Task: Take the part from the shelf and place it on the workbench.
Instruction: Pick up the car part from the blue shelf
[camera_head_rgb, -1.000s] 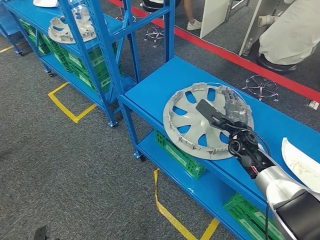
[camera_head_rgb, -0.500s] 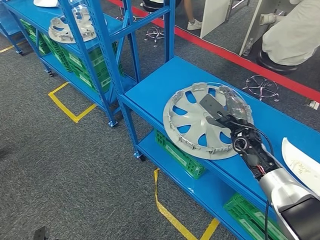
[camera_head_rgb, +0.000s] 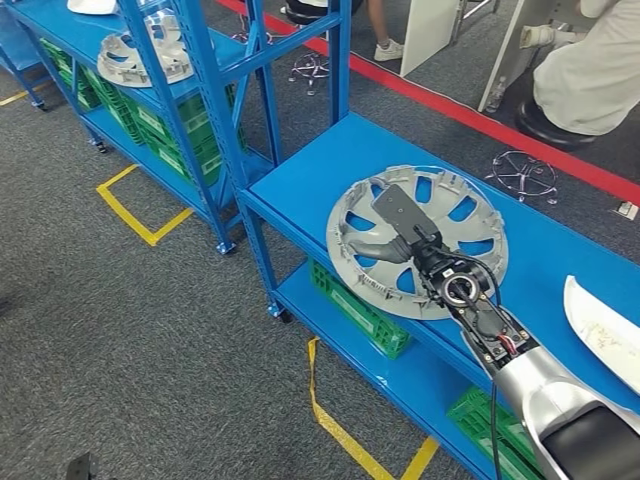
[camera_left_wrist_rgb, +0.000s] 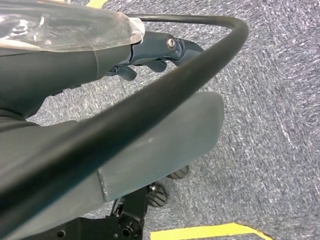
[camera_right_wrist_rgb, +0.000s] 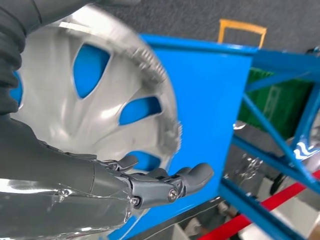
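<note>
Apparently still early: head view, part (camera_head_rgb: 416, 240) lies flat on blue shelf (camera_head_rgb: 317, 185), right hand (camera_head_rgb: 396, 232) spread above it, grasping nothing; left wrist view, left hand (camera_left_wrist_rgb: 151, 55) curled, empty, over carpet; right wrist view, fingers (camera_right_wrist_rgb: 188, 177) clear of rim, grasp and move to workbench remaining.

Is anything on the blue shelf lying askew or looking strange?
The silver hubcap lies flat but its near rim juts past the front edge of the shelf. The right hand hovers over it. Nothing looks damaged.
</note>
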